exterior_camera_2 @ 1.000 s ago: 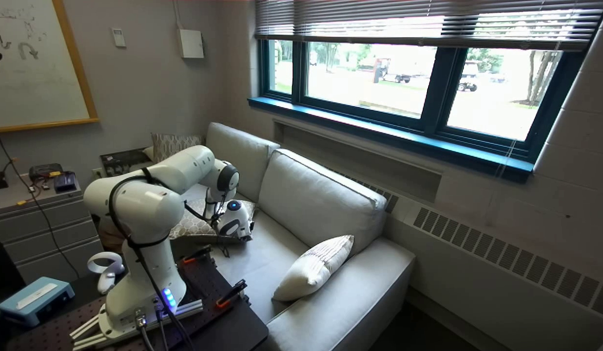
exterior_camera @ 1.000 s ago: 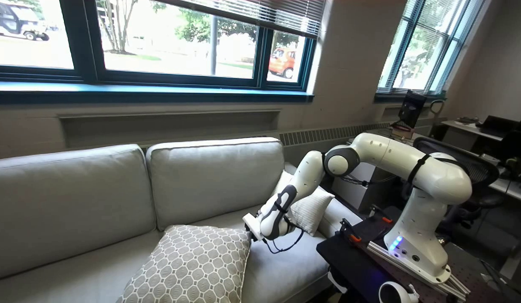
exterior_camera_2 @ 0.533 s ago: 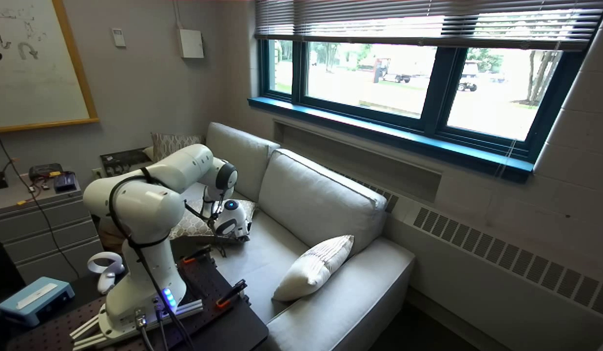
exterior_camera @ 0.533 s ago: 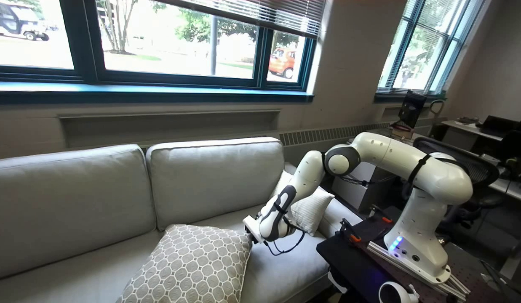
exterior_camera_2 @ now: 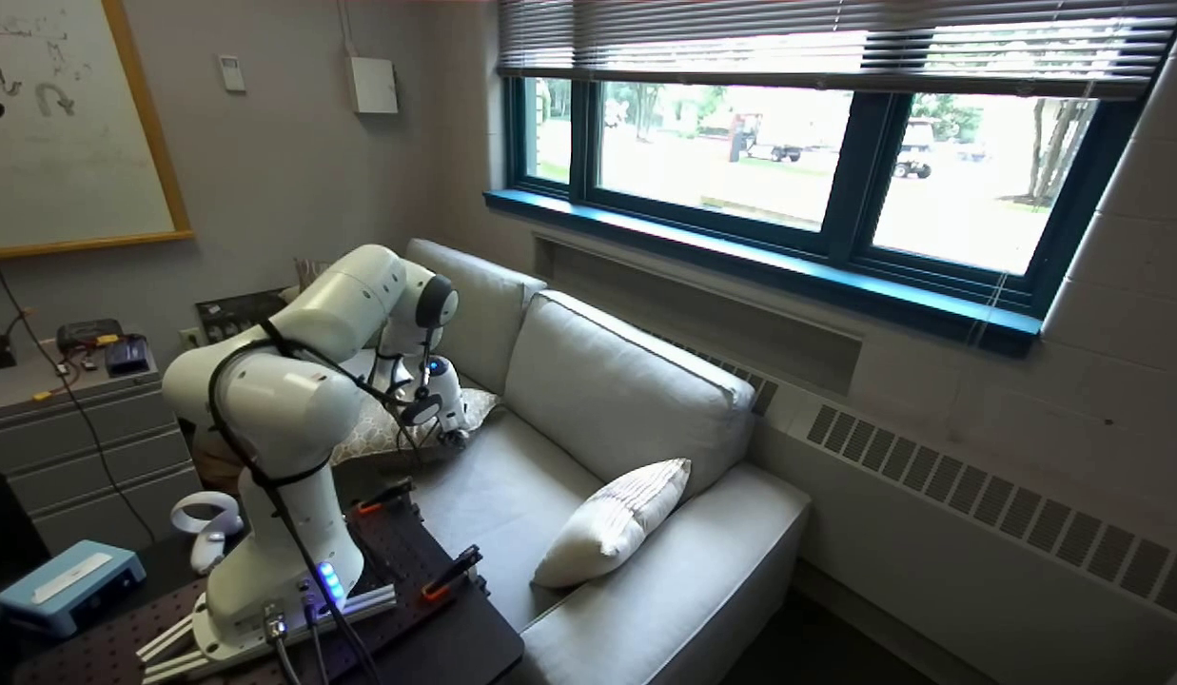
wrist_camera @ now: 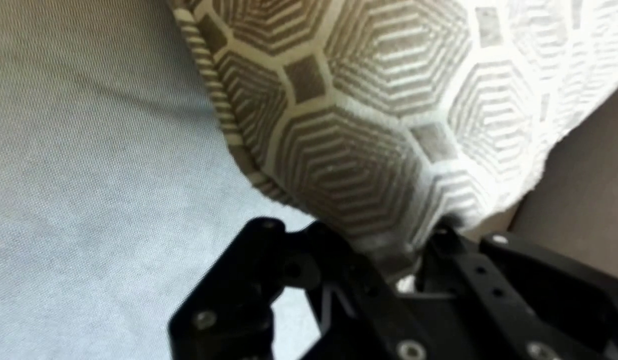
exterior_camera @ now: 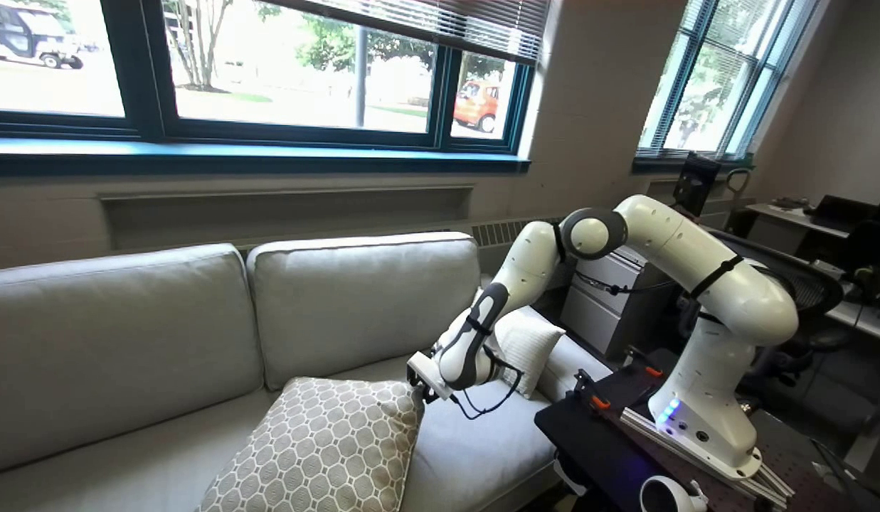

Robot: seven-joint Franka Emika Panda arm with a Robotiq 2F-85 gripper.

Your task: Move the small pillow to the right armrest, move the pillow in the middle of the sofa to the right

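Note:
The patterned beige pillow [exterior_camera: 326,448] lies on the middle of the sofa seat. It also shows, partly behind the arm, in an exterior view [exterior_camera_2: 369,436]. My gripper [exterior_camera: 421,392] is at its corner nearest the right armrest. In the wrist view the jaws [wrist_camera: 391,252] are closed around that corner [wrist_camera: 348,170], which is squeezed between the fingers; the fingertips are partly hidden by cloth. The small white pillow [exterior_camera_2: 617,523] leans against the right armrest [exterior_camera_2: 688,580]. It also shows behind my arm in an exterior view [exterior_camera: 528,348].
Two back cushions [exterior_camera: 368,299] stand behind the seat [exterior_camera: 475,441]. The black robot table [exterior_camera_2: 445,633] with clamps [exterior_camera_2: 452,574] stands close to the sofa front and armrest. Another patterned pillow [exterior_camera_2: 309,272] is mostly hidden behind the arm at the sofa's far end.
The arm's elbow has risen and the wrist has tilted, with the gripper slightly higher. The held corner and upper edge of the patterned pillow have shifted slightly. The white pillow has not moved.

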